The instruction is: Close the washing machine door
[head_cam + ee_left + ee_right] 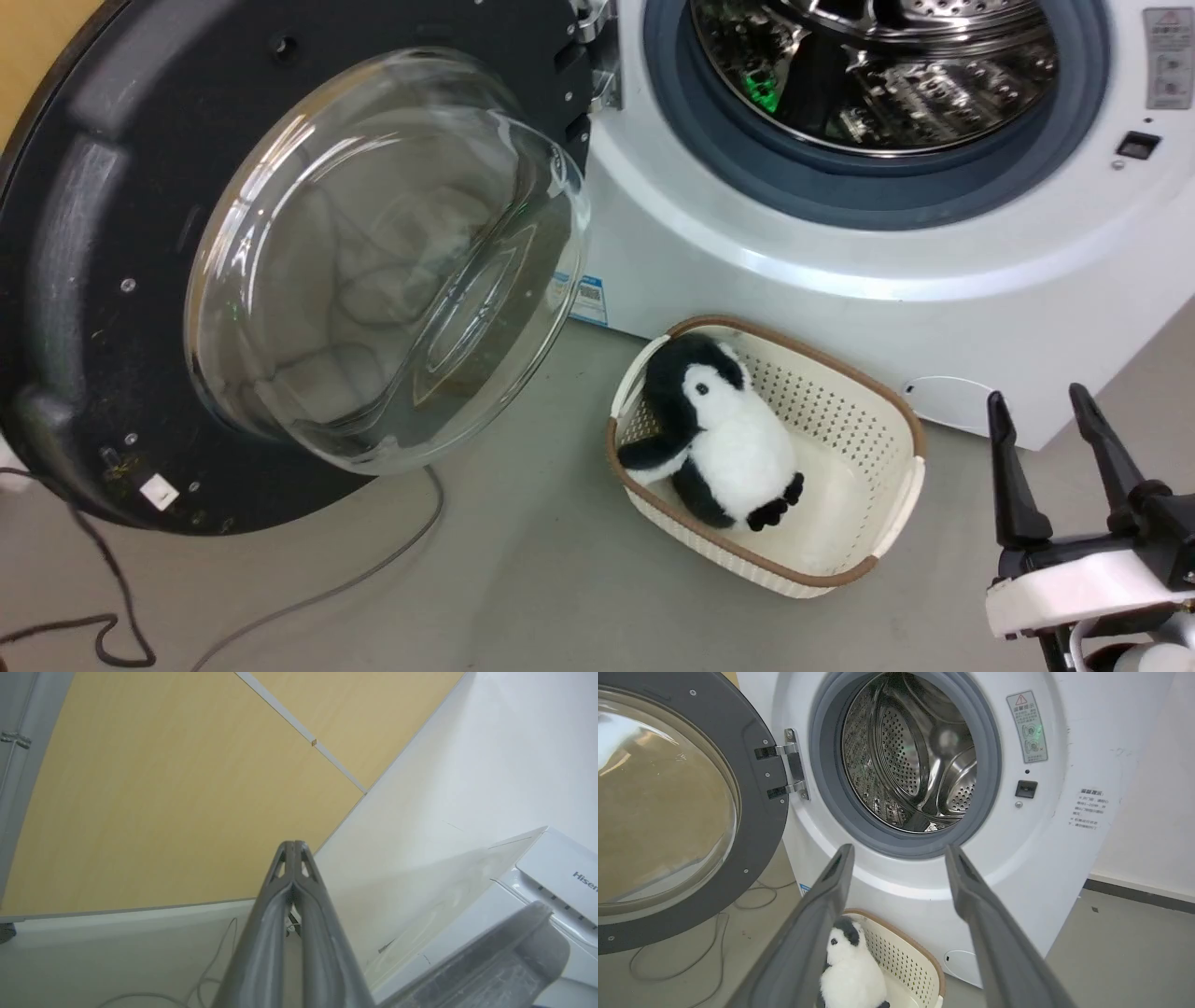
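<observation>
The washing machine door (84,243) stands swung wide open to the left, its clear glass bowl (373,261) bulging toward me. A metal hinge (794,765) joins the door (752,826) to the white washing machine (794,271), whose steel drum (915,756) is exposed inside the grey-blue gasket. My right gripper (1038,397) is open at the lower right, in front of the machine (1045,858), touching nothing; its fingers (822,914) frame the drum opening. My left gripper (293,845) is shut and empty, pointing at a yellow wall beside the machine's top (556,868).
A cream basket (901,411) holding a plush penguin (728,439) sits on the floor just below the drum opening, to the right of the door. Dark and grey cables (373,569) trail on the floor under the door. A grey curved edge (490,961) lies near my left gripper.
</observation>
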Robot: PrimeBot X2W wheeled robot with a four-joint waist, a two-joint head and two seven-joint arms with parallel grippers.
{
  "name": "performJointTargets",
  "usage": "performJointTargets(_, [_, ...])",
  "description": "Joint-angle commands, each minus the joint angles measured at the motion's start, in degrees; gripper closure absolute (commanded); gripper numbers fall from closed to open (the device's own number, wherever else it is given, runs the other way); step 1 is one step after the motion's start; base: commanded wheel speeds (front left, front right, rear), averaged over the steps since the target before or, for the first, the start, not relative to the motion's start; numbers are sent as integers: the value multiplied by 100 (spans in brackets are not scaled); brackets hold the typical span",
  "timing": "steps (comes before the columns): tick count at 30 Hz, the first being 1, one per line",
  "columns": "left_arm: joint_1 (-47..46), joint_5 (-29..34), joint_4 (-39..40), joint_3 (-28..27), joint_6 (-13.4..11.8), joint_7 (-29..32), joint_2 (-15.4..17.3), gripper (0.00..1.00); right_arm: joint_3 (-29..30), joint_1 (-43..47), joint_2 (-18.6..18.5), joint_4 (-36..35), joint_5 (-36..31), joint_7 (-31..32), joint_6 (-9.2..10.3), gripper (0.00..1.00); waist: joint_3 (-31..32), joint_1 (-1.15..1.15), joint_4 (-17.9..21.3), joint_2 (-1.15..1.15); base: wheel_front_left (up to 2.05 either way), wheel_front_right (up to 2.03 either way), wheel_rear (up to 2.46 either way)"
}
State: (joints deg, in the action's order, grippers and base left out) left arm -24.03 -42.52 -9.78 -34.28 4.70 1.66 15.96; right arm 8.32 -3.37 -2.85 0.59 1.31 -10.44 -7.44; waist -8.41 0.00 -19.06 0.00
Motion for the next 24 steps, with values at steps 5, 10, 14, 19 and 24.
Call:
performJointTargets(5, [-278, -931, -498, -147, 2, 939, 167, 100, 46, -170, -2, 7, -31, -109, -3, 0, -138, 0, -93, 0, 0, 0, 0])
performJointTargets(10, [-373, -1456, -716, -61, 91, 1519, 213, 100, 49, -222, -2, 0, -110, -169, -4, 0, -230, 0, -166, 0, 0, 0, 0])
performJointTargets(14, [-481, -1990, -789, 12, 144, 1990, 171, 100, 62, -258, -2, 14, -118, -217, -4, 0, -290, 0, -235, 0, 0, 0, 0])
performJointTargets(19, [-335, -2603, -389, 294, 183, 2685, 173, 100, 68, -312, -2, 19, -106, -276, -4, 0, -346, 0, -293, 0, 0, 0, 0])
performJointTargets(24, [3, -3191, 91, 550, 215, 3208, 133, 100, 144, -345, -2, 17, -102, -336, -4, 0, -408, 0, -400, 0, 0, 0, 0])
